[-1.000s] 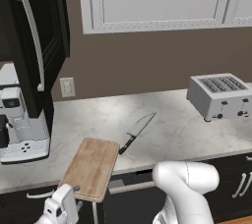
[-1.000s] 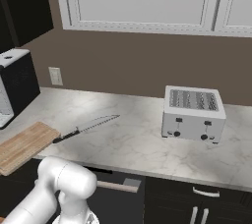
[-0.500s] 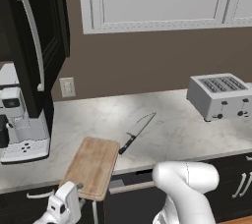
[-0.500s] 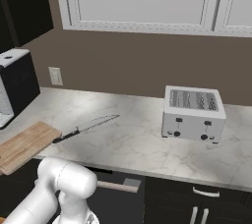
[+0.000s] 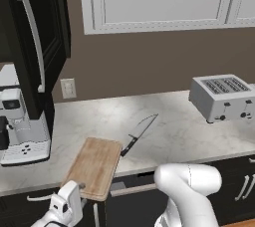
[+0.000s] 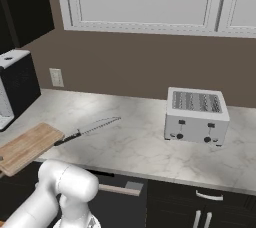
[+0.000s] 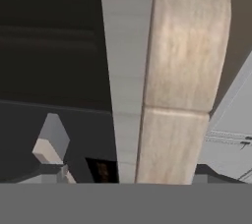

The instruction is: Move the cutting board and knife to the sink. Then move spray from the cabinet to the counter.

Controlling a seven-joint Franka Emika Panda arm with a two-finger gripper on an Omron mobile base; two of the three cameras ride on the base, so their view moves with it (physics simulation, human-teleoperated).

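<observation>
Cutting board point(image 5: 95, 167) is lying on the bench point(image 5: 174, 131) in the left base view, its near end overhanging the front edge above the dark cabinet fronts. The arm is bending low from the lower right, its white elbow sitting below the bench edge, and the hand is reaching under the left part of the picture so that the pincer point(image 5: 69, 202) is sitting just at the board's overhanging near corner. The knife point(image 5: 139, 133) is lying just beside the board's far right corner, blade pointing away toward the wall; whether its handle is touching the board I cannot tell. Open marble is stretching from the knife to the toaster point(image 5: 222, 97) at the right, and a coffee machine point(image 5: 20, 131) is standing left of the board. In the right base view the board point(image 6: 26, 147) is sitting at the far left, projecting past the bench point(image 6: 150, 147) front, with the knife point(image 6: 88, 131) next to it and the toaster point(image 6: 196, 116) well apart to the right; the arm's white shoulder is rising at the lower left. In the hand view the board point(image 7: 184, 85) is showing edge-on, running up the picture beside the pale bench edge point(image 7: 125, 70). How far the pincer is standing open I cannot tell, nor whether it is gripping the board.
</observation>
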